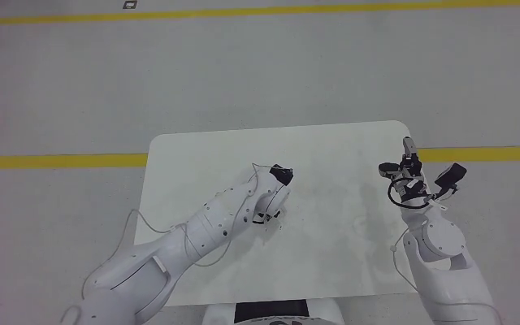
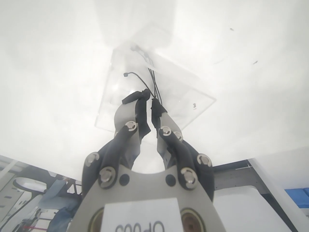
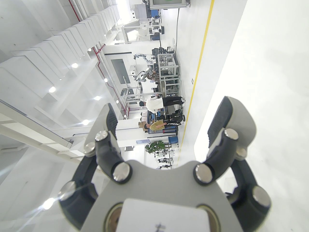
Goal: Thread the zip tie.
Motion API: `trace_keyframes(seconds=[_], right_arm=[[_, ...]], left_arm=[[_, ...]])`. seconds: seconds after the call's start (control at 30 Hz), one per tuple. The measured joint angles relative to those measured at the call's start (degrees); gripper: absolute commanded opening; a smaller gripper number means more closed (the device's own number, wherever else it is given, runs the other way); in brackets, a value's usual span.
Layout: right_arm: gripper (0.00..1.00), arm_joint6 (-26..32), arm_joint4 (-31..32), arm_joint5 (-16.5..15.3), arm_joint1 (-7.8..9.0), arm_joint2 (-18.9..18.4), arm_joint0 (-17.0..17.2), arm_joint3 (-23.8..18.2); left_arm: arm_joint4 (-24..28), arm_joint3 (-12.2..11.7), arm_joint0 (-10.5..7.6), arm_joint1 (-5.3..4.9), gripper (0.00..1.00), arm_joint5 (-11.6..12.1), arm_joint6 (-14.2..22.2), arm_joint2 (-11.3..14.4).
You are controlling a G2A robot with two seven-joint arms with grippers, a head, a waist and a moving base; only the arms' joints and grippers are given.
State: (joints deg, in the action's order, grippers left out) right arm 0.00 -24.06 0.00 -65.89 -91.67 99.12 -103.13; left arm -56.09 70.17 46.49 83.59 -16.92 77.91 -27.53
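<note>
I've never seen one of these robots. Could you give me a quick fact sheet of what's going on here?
Table: white
Left gripper: closed on thin black zip ties, above a clear tray
Right gripper: open, empty, by the table's right edge
Zip ties: a few strands, running from the fingertips across the tray

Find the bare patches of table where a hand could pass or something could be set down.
Free: the table along its far edge, beyond both claws, and the wide middle between the left claw and the right claw. Crowded: around the left claw, shut on zip ties over a clear tray.
</note>
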Motion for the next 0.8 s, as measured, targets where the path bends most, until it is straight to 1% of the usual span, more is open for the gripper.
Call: trace_keyframes(seconds=[0.2,0.27,0.37,0.47,0.57,0.63,0.67,0.8], right_arm=[[1.0,0.0,0.0,0.0,0.0,0.0,0.0,0.0],[1.0,0.0,0.0,0.0,0.0,0.0,0.0,0.0],[1.0,0.0,0.0,0.0,0.0,0.0,0.0,0.0],[1.0,0.0,0.0,0.0,0.0,0.0,0.0,0.0],[1.0,0.0,0.0,0.0,0.0,0.0,0.0,0.0],[1.0,0.0,0.0,0.0,0.0,0.0,0.0,0.0],[1.0,0.0,0.0,0.0,0.0,0.0,0.0,0.0],[1.0,0.0,0.0,0.0,0.0,0.0,0.0,0.0]], left_arm=[[1.7,-1.9,-0.43,0.73,0.1,1.1,-0.8,0.3],[2.1,-2.3,-0.56,0.91,0.09,1.3,-1.1,0.3],[2.3,-2.8,-0.76,1.14,0.09,1.3,-1.6,0.3],[2.4,-3.2,-0.89,1.3,0.11,1.2,-1.6,0.4],[2.5,-3.8,-0.95,1.47,0.11,1.3,-1.7,0.5],[2.6,-4.2,-1.01,1.6,0.09,1.3,-1.8,0.6],[2.7,-4.5,-1.04,1.68,0.1,1.4,-1.9,0.6],[2.9,-5.4,-1.16,1.93,0.09,1.6,-2.2,0.8]])
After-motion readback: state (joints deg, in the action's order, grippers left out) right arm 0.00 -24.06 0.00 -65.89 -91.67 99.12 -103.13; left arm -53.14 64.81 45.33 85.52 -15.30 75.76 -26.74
